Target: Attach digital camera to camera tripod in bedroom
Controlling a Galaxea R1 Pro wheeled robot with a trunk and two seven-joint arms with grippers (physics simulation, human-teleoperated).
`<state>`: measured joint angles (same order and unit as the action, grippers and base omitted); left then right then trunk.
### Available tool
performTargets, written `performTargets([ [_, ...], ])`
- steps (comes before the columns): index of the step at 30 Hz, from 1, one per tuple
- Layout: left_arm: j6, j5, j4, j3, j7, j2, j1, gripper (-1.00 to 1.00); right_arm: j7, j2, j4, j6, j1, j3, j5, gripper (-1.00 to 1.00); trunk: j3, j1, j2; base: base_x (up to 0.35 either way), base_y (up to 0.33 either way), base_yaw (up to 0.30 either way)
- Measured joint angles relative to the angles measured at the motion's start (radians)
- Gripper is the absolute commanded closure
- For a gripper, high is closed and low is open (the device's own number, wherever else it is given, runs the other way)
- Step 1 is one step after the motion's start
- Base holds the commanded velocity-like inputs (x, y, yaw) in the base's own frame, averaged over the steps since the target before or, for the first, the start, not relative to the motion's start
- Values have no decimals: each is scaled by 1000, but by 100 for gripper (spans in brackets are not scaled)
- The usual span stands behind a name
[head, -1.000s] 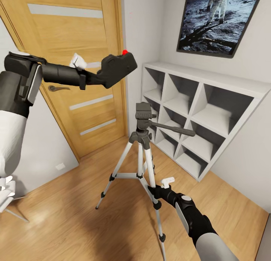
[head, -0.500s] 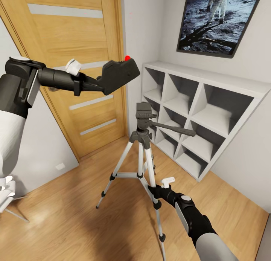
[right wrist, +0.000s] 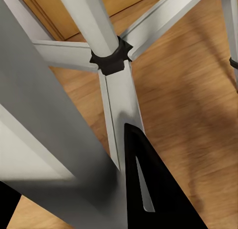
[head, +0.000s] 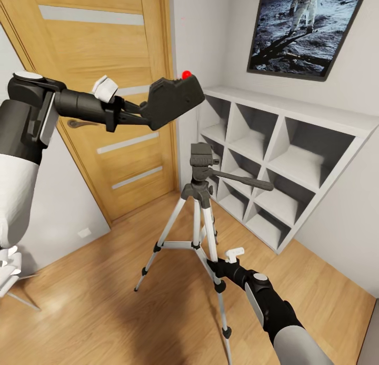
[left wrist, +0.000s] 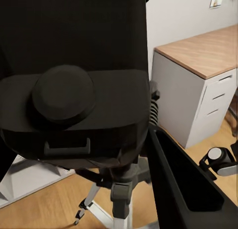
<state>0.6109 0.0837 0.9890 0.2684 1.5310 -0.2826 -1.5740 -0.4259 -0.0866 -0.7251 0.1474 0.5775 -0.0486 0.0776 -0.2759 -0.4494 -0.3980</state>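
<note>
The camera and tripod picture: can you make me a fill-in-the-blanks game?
1. The left tool holds the digital camera ____ the camera tripod.
2. The dot on the camera is ____.
3. The right tool grips a tripod ____.
4. The door is made of ____.

Missing words: above; red; leg; wood

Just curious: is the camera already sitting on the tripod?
Apart. In the head view the digital camera hangs above the camera tripod, with open air between.
</note>
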Motion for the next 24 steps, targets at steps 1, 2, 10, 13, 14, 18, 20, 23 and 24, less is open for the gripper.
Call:
performTargets([
  [1, 0, 0, 1, 0, 0, 2, 0, 100, 0, 0, 0, 0, 0, 0, 0, 100, 0, 0, 0, 0, 0, 0],
  [2, 0, 0, 3, 1, 2, 6, 0, 100, 0, 0, 0, 0, 0, 0, 1, 100, 0, 0, 0, 0, 0, 0],
  [10, 23, -5, 26, 5, 6, 134, -1, 100, 2, -1, -1, 4, 0, 0, -2, 100, 0, 0, 0, 0, 0, 0],
  [13, 29, -8, 25, 18, 7, 147, -4, 100, 2, 0, -1, 2, 0, 0, -1, 100, 0, 0, 0, 0, 0, 0],
  [14, 30, -8, 25, 24, 7, 147, -4, 100, 2, 0, -1, 2, 0, 0, -1, 100, 0, 0, 0, 0, 0, 0],
  [18, 42, -8, 18, 90, 8, 146, -8, 100, 2, 0, -1, 1, 0, 1, -1, 100, 0, 0, 0, 0, 0, 0],
  [20, 47, -9, 15, 119, 8, 145, -9, 100, 2, 0, -1, 1, 0, 1, -1, 100, 0, 0, 0, 0, 0, 0],
  [23, 48, -10, 14, 128, 8, 129, -10, 100, 2, 0, -1, 1, 0, 0, -1, 100, 0, 0, 0, 0, 0, 0],
  [24, 49, -10, 15, 129, 8, 124, -10, 100, 2, 0, -1, 1, 0, 0, -1, 100, 0, 0, 0, 0, 0, 0],
])
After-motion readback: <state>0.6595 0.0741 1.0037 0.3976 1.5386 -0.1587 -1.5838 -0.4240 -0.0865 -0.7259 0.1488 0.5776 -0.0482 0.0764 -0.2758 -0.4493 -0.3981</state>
